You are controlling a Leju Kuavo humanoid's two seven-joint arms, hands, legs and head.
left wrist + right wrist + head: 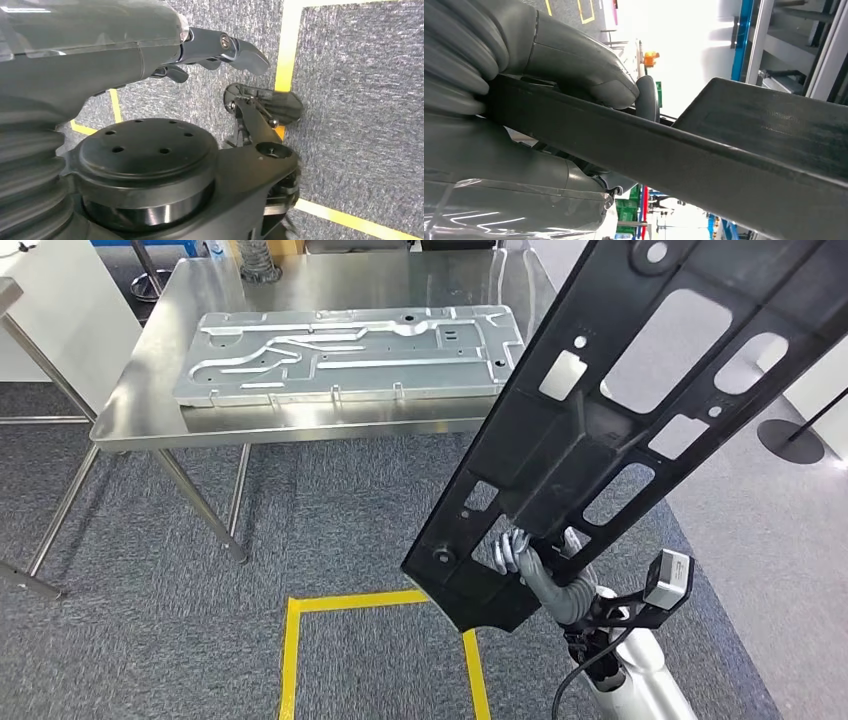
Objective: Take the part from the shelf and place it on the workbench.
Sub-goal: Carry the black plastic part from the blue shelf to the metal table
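Note:
A long black part (620, 390) with several cut-outs slants from the lower middle up to the upper right in the head view. My right hand (535, 565) grips it near its lower end, fingers hooked through a cut-out. In the right wrist view the thumb (589, 70) presses on the part's dark edge (724, 145). The steel workbench (300, 428) stands ahead at the upper left, apart from the part. My left hand (150, 55) hangs over the carpet with its fingers (240, 50) stretched out and holds nothing.
A large silver stamped metal plate (350, 350) lies on the workbench. A yellow tape square (380, 600) marks the grey carpet in front of me. A white table (60, 310) stands at far left, and a round stand base (790, 440) at right.

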